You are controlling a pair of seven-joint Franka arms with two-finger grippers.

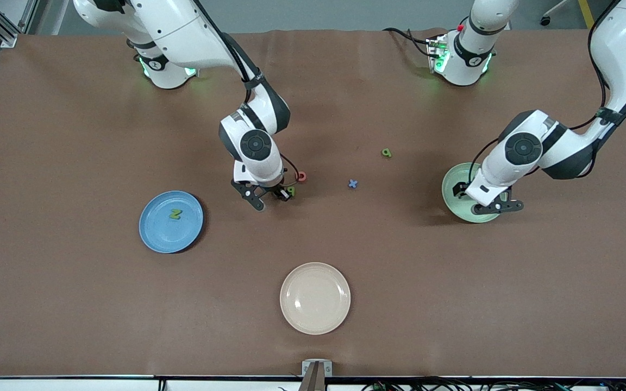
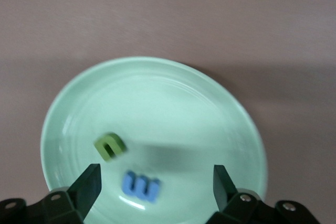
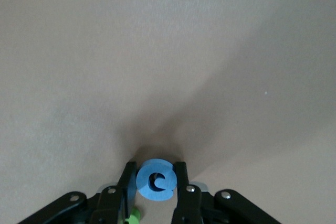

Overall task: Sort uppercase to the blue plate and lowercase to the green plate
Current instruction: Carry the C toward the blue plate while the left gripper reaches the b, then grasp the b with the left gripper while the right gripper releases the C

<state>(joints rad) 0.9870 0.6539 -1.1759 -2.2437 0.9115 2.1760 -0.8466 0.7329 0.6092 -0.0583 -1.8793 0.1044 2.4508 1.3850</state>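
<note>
Right tool (image 1: 269, 196) low at the surface near mid-table, fingers narrow and clamped on both edges of the blue G (image 3: 155, 180). Green B (image 1: 290, 190) just beside the same fingers; red Q (image 1: 301, 176) close by, slightly farther from the front cam. Left tool (image 1: 489, 206) over the green plate (image 1: 451, 190) at the left arm's end of the surface, fingers (image 2: 89, 182) spread wide, nothing between them. In that plate: olive u/n letter (image 2: 110, 146) and blue m (image 2: 140, 186), side by side, apart. Blue plate (image 1: 152, 239) toward the right arm's end, nearer the front cam than the right tool, green N (image 1: 175, 214) in it. Not yet sorted: blue x (image 1: 352, 183) and olive q (image 1: 386, 153), loose on the bare surface btwn the two arms. Beige plate (image 1: 315, 298) nearest the front cam, nothing in it. Likely step: lift of the G and carry to the blue plate. Risks, as judged: thin foam pinched by its rim only, so possible twist or slip out during lift or transit; B so near the fingers that a drag or flick seems possible on lift-off, maybe a knock to the Q too; early release short of the rim = G on bare surface. For the left tool, a rim strike or plate shift if lowered w/o moving clear first.
</note>
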